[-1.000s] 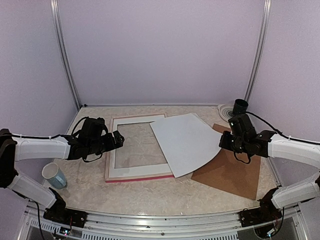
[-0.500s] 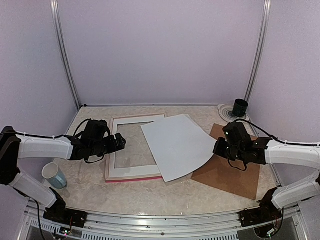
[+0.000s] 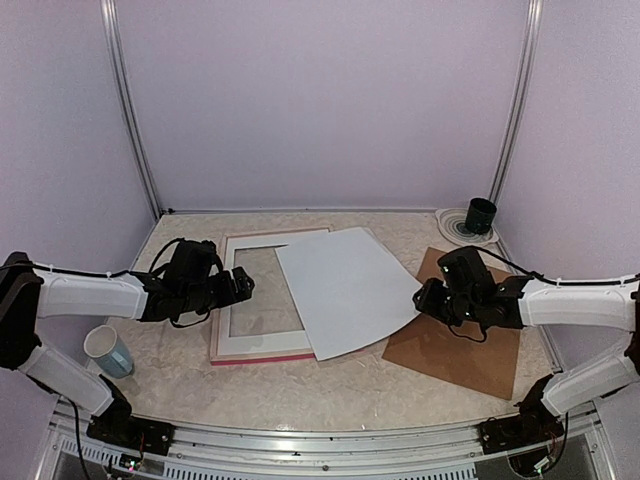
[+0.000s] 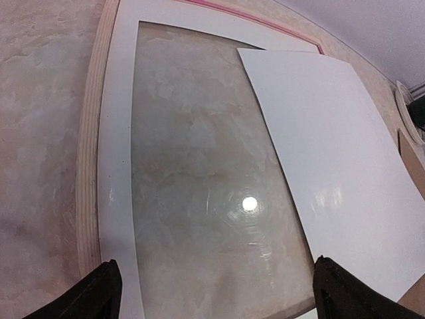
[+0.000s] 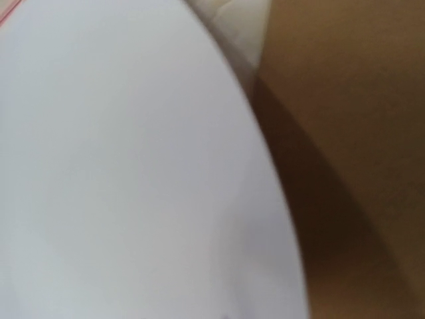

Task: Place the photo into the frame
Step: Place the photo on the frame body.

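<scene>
1. Two things have shifted in the last second: the photo (image 3: 345,290) and the right arm (image 3: 560,300) that brought it. Both have travelled left, toward the frame (image 3: 216,300).
2. The photo, white back up, now covers roughly the right half of the frame's opening. A second ago it overlapped only the right side. It lies askew to the white mat (image 3: 228,300). Its right corner reaches off the frame toward the brown board (image 3: 460,350).
3. The right jaws sit at that right corner. From above they are too small to read, and the right wrist view shows only white sheet and brown board, blurred. I cannot tell whether they pinch the photo or have let it go.
4. The left jaws are spread wide and hold nothing. They hover over the near-left part of the frame, barely moved in this second, with the glass and mat below them.
5. My judgement: the photo has reached the frame but is not seated. It must turn square to the mat and move further left before it drops into the recess.
6. One risk, as I judge it: a push from the right could skid the loose frame across the bench (image 3: 300,385). The left jaws look well placed to steady it.
</scene>
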Action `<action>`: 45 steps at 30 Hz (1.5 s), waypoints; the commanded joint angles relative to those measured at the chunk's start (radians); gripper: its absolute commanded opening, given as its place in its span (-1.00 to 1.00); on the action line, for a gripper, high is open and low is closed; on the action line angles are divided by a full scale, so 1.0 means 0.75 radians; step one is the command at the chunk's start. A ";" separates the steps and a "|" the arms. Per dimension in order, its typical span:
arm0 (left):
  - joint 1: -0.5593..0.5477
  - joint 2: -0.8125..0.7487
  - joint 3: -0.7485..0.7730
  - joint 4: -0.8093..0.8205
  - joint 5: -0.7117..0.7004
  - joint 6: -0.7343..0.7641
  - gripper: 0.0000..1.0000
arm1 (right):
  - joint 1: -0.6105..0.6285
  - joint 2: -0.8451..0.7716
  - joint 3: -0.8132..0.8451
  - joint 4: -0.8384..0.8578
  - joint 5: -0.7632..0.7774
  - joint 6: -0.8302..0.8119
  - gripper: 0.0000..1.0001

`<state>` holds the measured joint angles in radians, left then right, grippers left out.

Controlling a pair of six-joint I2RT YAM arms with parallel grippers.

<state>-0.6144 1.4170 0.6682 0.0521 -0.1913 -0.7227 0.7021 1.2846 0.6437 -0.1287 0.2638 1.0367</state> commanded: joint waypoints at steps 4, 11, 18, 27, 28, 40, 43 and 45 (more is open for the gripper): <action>-0.017 0.001 -0.009 0.026 0.002 -0.009 0.98 | 0.036 -0.055 0.022 0.001 -0.223 -0.095 -0.02; -0.026 0.026 0.012 0.030 0.006 -0.012 0.98 | 0.212 -0.007 0.062 -0.055 -0.279 -0.154 0.04; -0.031 0.022 0.033 0.010 -0.003 -0.006 0.98 | 0.343 0.027 0.127 -0.211 -0.294 -0.239 0.23; -0.041 0.031 0.051 0.007 -0.003 -0.008 0.98 | 0.380 -0.009 0.151 -0.383 -0.347 -0.434 0.56; -0.042 0.036 0.056 0.006 -0.001 -0.008 0.98 | 0.377 -0.020 0.150 -0.392 -0.347 -0.457 0.63; -0.095 0.128 0.129 0.034 0.073 -0.031 0.98 | -0.059 -0.043 0.179 -0.237 -0.739 -0.651 0.91; -0.135 0.163 0.162 0.037 0.094 -0.039 0.98 | -0.174 0.081 0.235 -0.175 -0.862 -0.700 0.90; -0.166 0.195 0.190 0.032 0.099 -0.041 0.98 | -0.229 0.191 0.286 -0.146 -0.942 -0.723 0.90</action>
<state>-0.6991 1.5269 0.7578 0.0597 -0.1467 -0.7410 0.5953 1.3136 0.7940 -0.3241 -0.2695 0.5583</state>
